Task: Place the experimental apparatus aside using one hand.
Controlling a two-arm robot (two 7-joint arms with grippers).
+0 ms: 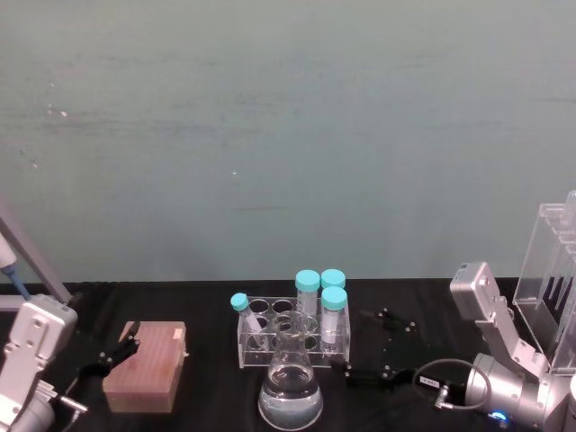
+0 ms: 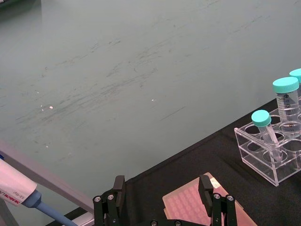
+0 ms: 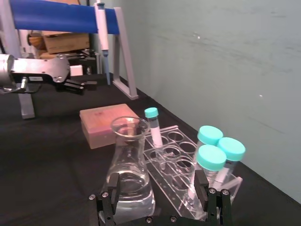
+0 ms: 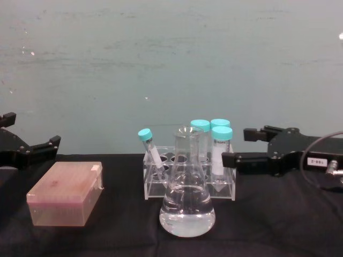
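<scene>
Reaching in from the right side, the right gripper [image 4: 235,145] has its two black fingers spread wide apart, and it holds nothing. It sits low over the black table [image 1: 198,396], just beside the right end of the clear rack [image 4: 187,187]. I cannot tell if a finger touches the rack. A thin grey cable [image 1: 441,373] loops by its silver wrist.

From the right wrist view, the glass flask [image 3: 129,181] and the rack stand right in front of the wide fingers [image 3: 201,182].

The flask [image 4: 186,211] is upright in the middle of the table, just in front of the rack, with clear water in its fat bottom. Three fat tubes [image 4: 221,152] with blue-green caps stand up at the right end of the rack. One thin tube [image 4: 151,150] with the same kind of cap leans at the left end.

A tall clear stand [image 1: 553,270] is at the far right edge, behind the right arm.

Well apart on the left lies a pink box [image 4: 67,195]. The left gripper [image 4: 35,128], a bare black claw, hangs just by it with its fingers wide too, holding nothing.
</scene>
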